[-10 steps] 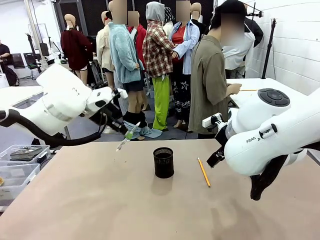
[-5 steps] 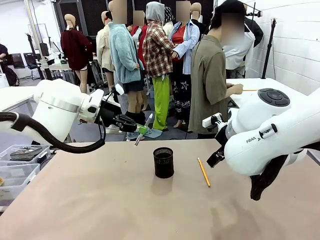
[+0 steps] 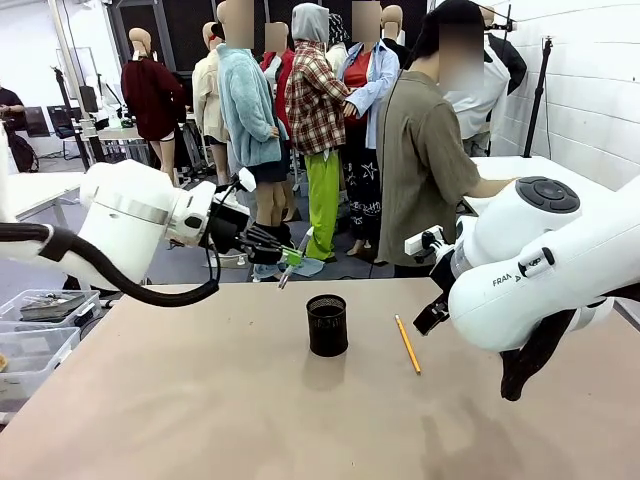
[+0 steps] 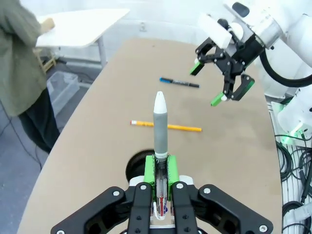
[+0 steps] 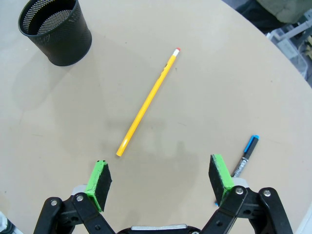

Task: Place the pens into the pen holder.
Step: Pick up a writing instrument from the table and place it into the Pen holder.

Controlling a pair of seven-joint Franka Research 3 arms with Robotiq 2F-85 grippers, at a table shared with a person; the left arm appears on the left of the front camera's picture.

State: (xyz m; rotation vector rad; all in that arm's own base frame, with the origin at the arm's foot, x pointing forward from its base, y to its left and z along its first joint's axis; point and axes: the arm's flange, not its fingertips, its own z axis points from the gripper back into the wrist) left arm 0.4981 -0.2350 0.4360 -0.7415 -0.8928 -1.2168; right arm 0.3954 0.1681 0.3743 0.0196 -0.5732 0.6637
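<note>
Three pens show: a white-silver pen point(image 4: 160, 122) is pinched fast in the left gripper point(image 4: 161, 168), tilted in the air near the far edge of the table point(image 3: 200, 400), left of the pen holder point(image 3: 327, 325), which stands mid-table. The yellow pencil point(image 3: 407, 344) lies flat just right of the holder, and the blue pen point(image 5: 245, 155) farther right. The right gripper point(image 5: 159, 178) hangs above these two with jaws spread wide, holding nothing. A person point(image 3: 425, 160) stands at the far side
</note>
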